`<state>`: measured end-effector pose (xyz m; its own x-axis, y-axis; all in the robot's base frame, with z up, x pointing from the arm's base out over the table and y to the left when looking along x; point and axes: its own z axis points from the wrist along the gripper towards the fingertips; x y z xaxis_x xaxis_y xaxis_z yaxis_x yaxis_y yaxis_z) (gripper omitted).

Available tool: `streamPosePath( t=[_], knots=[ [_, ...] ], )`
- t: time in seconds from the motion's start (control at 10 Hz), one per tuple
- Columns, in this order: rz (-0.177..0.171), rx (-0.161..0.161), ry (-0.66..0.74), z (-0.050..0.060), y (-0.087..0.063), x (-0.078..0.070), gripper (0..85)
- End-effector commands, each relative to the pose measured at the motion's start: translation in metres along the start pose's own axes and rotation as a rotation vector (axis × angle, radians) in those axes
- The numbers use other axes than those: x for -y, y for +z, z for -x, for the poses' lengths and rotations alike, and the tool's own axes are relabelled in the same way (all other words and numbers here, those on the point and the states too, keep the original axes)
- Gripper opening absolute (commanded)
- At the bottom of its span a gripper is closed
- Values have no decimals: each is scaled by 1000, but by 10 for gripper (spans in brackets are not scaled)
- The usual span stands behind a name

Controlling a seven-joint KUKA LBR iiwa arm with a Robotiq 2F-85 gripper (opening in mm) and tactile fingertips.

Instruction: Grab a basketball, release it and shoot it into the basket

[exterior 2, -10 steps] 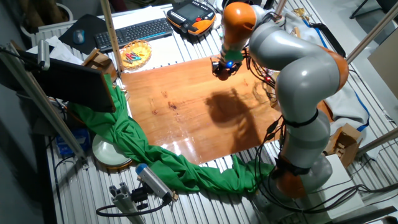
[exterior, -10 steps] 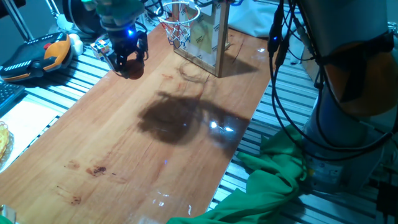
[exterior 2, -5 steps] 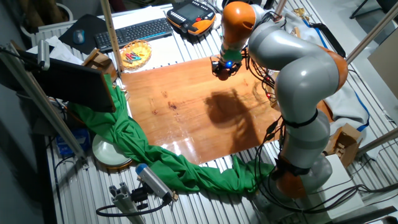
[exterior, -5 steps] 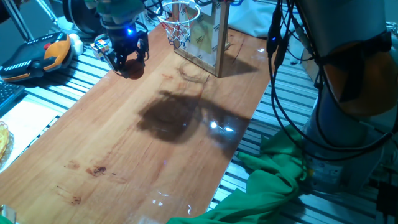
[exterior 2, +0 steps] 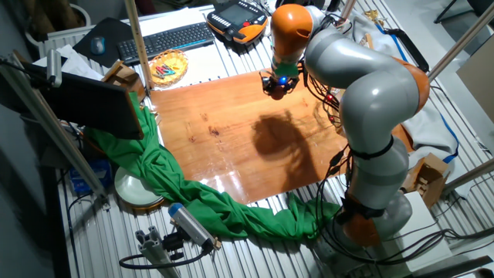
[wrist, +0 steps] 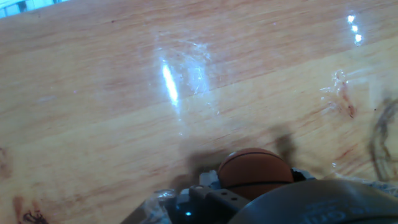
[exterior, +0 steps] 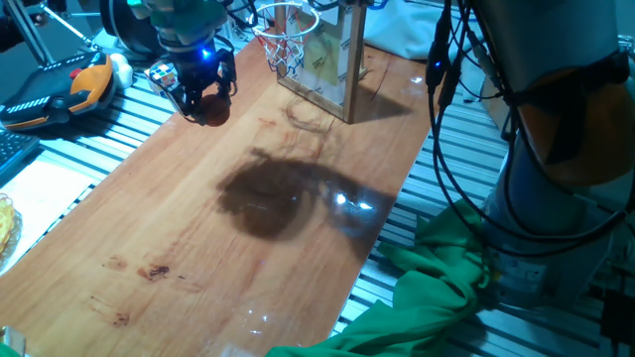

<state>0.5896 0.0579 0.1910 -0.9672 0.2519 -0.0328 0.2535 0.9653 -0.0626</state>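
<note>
The basketball (exterior: pixel 211 110) is a tiny orange ball held between the fingers of my gripper (exterior: pixel 205 100), well above the wooden tabletop near its far left edge. The gripper is shut on it. In the hand view the ball (wrist: pixel 255 168) sits at the bottom edge, over the shiny wood. In the other fixed view the gripper (exterior 2: pixel 275 86) hangs at the table's far edge. The basket (exterior: pixel 288 30), a pale rim with a white net, is fixed to an upright backboard (exterior: pixel 333 59) a short way right of the gripper.
An orange-and-black pendant (exterior: pixel 62 89) lies left of the table on the slatted bench. Black cables (exterior: pixel 446 119) hang at the right by the arm's base. Green cloth (exterior 2: pixel 177 185) drapes along the near edge. A keyboard (exterior 2: pixel 166 38) and a bowl (exterior 2: pixel 168 66) lie beyond the table.
My gripper, still holding the ball, has stayed in place. The arm's shadow on the wood has moved a little.
</note>
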Motion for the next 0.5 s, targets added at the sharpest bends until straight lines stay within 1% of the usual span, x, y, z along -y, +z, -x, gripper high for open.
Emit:
streamPosePath(
  t=[0.0, 0.1, 0.2, 0.4],
  knots=[
    [0, 0, 1, 0, 0, 0, 10],
    [15, -14, 6, 0, -13, 6, 10],
    [13, -15, 7, -1, -25, 13, 10],
    [-1, -9, 4, -2, -43, 28, 10]
  ],
)
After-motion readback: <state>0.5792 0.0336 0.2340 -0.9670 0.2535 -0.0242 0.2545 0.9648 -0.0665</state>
